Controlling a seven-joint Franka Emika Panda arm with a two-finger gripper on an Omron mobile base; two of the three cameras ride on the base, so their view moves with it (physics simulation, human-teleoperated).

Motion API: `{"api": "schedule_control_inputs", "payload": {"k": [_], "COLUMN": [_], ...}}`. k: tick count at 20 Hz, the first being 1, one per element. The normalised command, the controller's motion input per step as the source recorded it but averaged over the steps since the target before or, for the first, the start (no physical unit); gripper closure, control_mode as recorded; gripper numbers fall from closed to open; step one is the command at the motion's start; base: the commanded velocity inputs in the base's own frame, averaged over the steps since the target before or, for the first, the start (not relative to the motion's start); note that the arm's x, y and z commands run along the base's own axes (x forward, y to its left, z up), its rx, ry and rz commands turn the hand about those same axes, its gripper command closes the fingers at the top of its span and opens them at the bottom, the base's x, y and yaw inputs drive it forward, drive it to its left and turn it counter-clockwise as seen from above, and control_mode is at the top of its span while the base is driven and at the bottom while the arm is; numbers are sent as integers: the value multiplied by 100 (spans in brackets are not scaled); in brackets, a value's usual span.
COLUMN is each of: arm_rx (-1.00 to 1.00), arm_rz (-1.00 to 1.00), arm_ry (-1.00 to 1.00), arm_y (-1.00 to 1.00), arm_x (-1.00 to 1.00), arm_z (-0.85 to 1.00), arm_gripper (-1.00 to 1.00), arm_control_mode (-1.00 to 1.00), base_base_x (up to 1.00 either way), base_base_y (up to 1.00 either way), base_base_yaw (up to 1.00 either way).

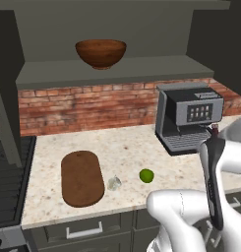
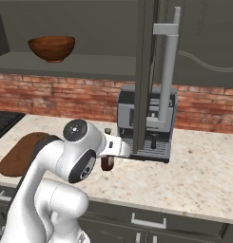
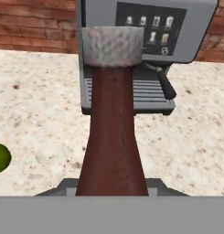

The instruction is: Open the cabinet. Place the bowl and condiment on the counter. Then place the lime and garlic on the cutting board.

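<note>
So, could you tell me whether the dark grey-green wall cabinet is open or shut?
Open: the cabinet door stands edge-on and the reddish-brown wooden bowl shows on its shelf.

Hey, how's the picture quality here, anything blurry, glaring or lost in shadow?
Hand view: the bottle looms close and soft-edged, the coffee machine behind it is clearer. Left base view: even light, no glare, the bowl sits in a dim cabinet. Right base view: the open door's handle cuts across the coffee machine.
</note>
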Motion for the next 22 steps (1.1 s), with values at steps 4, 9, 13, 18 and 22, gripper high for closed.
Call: {"api": "schedule_control_inputs", "payload": {"k": [4,9,13,18,22], "arm_rx": [-5,-3,-3,-6,-7], "arm_rz": [0,-1,0,0,0], "arm_ry": [-8,-9,-10,-9,-6], "arm_y": [-9,-29,-36,-14,-6], "arm_x": [11,0,2,16,22], "arm_z": [-70,-61,-51,-47,-37], "arm_gripper": [100,100,100,100,100], "arm_control_mode": [-100,-100,-100,-100,-100], "base_base_x": [0,0,0,0,0], "base_base_y": [0,0,0,0,0], "base_base_yaw": [0,0,0,0,0]}}
